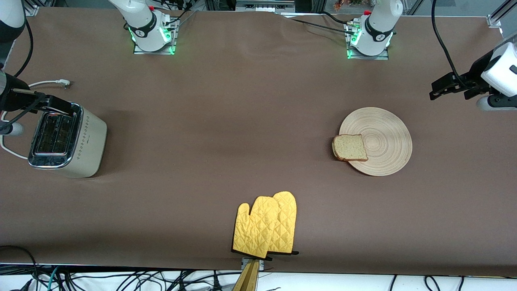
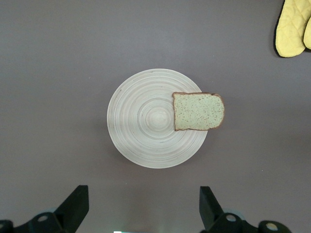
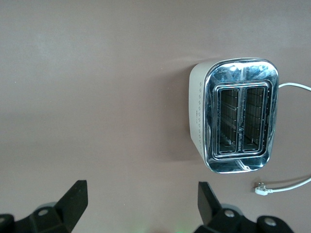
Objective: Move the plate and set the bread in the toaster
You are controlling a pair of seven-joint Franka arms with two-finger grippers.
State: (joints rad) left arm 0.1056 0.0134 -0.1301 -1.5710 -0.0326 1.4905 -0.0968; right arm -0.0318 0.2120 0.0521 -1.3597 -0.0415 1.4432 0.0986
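The pale wooden plate (image 1: pixel 383 137) lies flat toward the left arm's end of the table. The slice of bread (image 1: pixel 349 148) rests on its rim and overhangs toward the right arm's end. In the left wrist view the plate (image 2: pixel 146 121) and bread (image 2: pixel 199 111) show whole. My left gripper (image 1: pixel 438 89) hangs open over the table beside the plate, empty (image 2: pixel 144 204). The cream toaster (image 1: pixel 66 141) stands at the right arm's end with both slots empty (image 3: pixel 238 114). My right gripper (image 1: pixel 60 105) hovers open over the toaster's farther end, nothing between its fingers (image 3: pixel 143 201).
A pair of yellow oven mitts (image 1: pixel 266 226) lies near the table's front edge, midway along it. The toaster's white cord and loose plug (image 1: pixel 62 83) lie on the table just farther from the camera than the toaster. Brown cloth covers the table.
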